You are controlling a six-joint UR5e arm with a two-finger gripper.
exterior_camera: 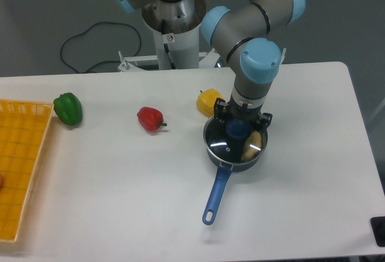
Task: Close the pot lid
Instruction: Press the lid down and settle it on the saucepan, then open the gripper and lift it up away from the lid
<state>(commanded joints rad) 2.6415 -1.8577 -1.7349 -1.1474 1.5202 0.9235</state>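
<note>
The pot [224, 153], a small dark blue saucepan, sits right of the table's centre. Its bright blue handle [215, 194] points toward the front left. The lid [228, 144], clear glass with a silver rim, lies flat on the pot and covers it. My gripper [239, 123] hangs straight down over the lid's blue knob [236, 130], its black fingers [262, 119] flanking the knob. I cannot tell whether they press on the knob. A pale yellowish thing [252, 144] shows through the glass.
A yellow pepper [209, 100] lies just behind the pot, almost touching it. A red pepper [150, 118] is further left and a green pepper [68, 108] near an orange basket [21, 171] at the left edge. The arm's base stands behind the table.
</note>
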